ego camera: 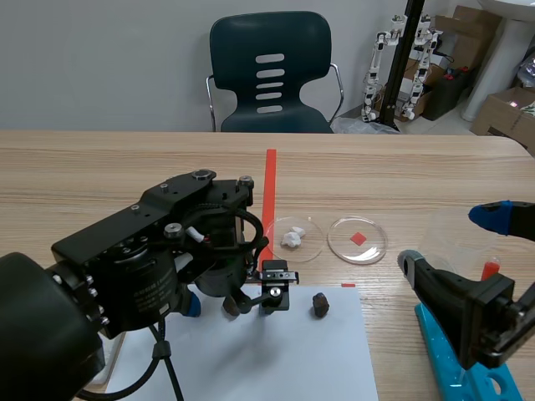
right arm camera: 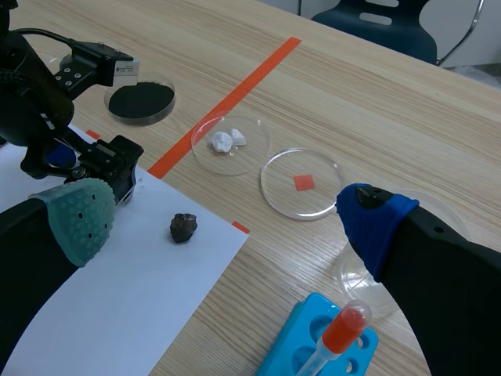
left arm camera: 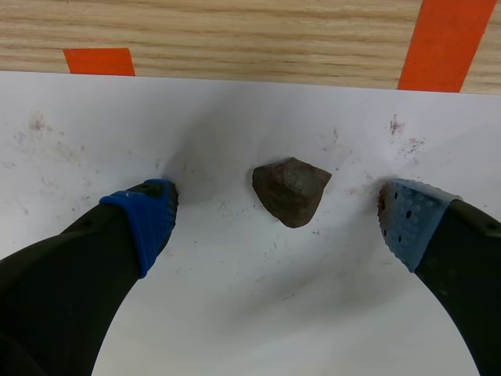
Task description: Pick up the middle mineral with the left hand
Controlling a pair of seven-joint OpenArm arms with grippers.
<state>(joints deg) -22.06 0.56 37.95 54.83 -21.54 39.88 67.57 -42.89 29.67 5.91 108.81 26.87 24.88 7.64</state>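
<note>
Got the left jaws spread wide here, one blue pad [left arm camera: 149, 215] low over the sheet [left arm camera: 235, 313] to the left of the rock [left arm camera: 291, 190], the other pad [left arm camera: 411, 223] to its right, no contact on either side yet. Found the rock on the sheet, up near the sheet's far edge, roughly midway in the gap, maybe a touch closer to the right pad.

Would close slowly and evenly, squeezing across the widest part of the rock. Looks lumpy and faceted, so expect a twist or a pop-out on a fast pinch. Keep the pads low, just off the sheet, to avoid snagging the paper. Then lift straight up, no dragging.

Room-wise: lots of bare sheet on the near side, less on the far side, with orange tape [left arm camera: 445, 43] on the worktop [ego camera: 125, 167] right past the sheet's far edge. Spotted a second rock [ego camera: 320, 305] further right on the sheet, by its far right corner, well apart from the left jaws. Just beyond that corner, off the sheet: a clear dish [ego camera: 316, 230] with white bits, then another dish [ego camera: 374, 234] with a red square. Right jaws also wide, holding nothing, off the sheet's right edge over a blue rack [ego camera: 443, 351]. So go vertical, skip any swing to the right.
</note>
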